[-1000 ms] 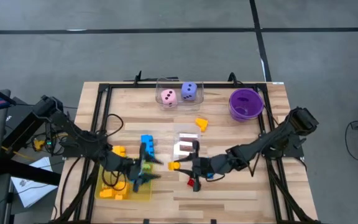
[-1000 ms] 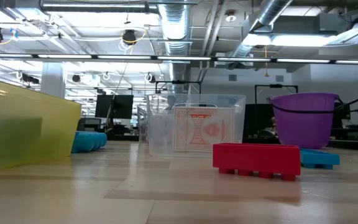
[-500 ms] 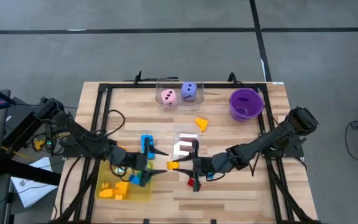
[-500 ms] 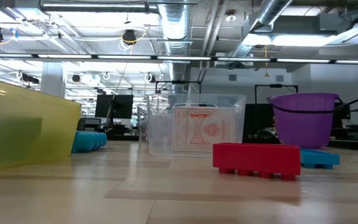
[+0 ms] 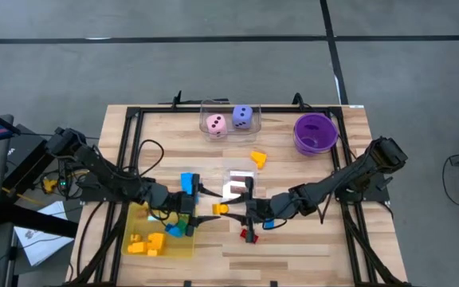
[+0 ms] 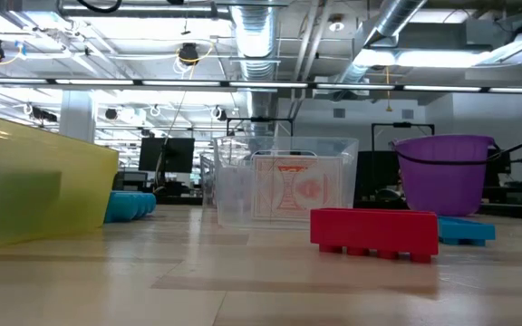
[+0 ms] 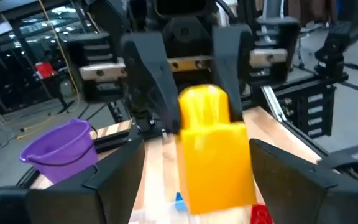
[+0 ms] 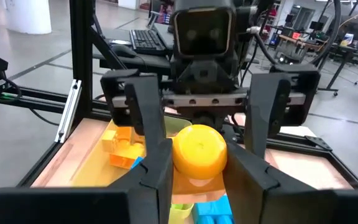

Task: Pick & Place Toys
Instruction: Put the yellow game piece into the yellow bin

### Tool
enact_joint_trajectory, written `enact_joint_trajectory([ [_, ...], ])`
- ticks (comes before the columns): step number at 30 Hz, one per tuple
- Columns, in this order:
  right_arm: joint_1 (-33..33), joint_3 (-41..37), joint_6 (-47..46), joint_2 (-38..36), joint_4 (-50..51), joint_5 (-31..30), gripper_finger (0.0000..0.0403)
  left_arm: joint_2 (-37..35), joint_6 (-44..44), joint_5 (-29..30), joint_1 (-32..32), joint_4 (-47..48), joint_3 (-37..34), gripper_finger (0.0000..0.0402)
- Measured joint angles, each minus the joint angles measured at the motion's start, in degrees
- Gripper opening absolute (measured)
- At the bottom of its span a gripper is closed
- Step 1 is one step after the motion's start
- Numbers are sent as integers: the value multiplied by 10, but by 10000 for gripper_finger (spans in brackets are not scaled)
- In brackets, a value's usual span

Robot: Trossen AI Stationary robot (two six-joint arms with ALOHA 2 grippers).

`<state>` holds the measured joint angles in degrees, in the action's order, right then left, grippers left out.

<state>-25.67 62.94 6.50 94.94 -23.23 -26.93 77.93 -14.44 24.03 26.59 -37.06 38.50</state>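
No writing can be read anywhere. The right gripper [image 5: 228, 210] has its jaws closed on the yellow toy [image 5: 221, 210], mid-desk [image 5: 293, 247]. The left gripper [image 5: 195, 209] faces it with jaws apart around the toy, near the yellow tray [image 5: 138, 237].

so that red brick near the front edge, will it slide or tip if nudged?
The red brick lies flat, long and low, so tipping looks unlikely. It looks like hard plastic on smooth wood, so it probably slides. Likely light for its size.
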Motion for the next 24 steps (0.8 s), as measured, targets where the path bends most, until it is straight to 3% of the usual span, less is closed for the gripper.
enact_joint_trajectory([
  [7, 0, 0, 0, 0, 0, -6, 106, 0, 16, 0, 0, 1, 0, 228],
  [15, 0, 0, 0, 0, 0, -15, 106, 0, 16, 4, 0, 2, 0, 133],
  [19, -1, 0, 4, 0, -1, -16, 119, -6, 14, 3, 0, 9, 0, 128],
  [24, -10, 0, 12, 0, -2, -16, 167, -27, 13, -2, 1, 45, 0, 128],
])
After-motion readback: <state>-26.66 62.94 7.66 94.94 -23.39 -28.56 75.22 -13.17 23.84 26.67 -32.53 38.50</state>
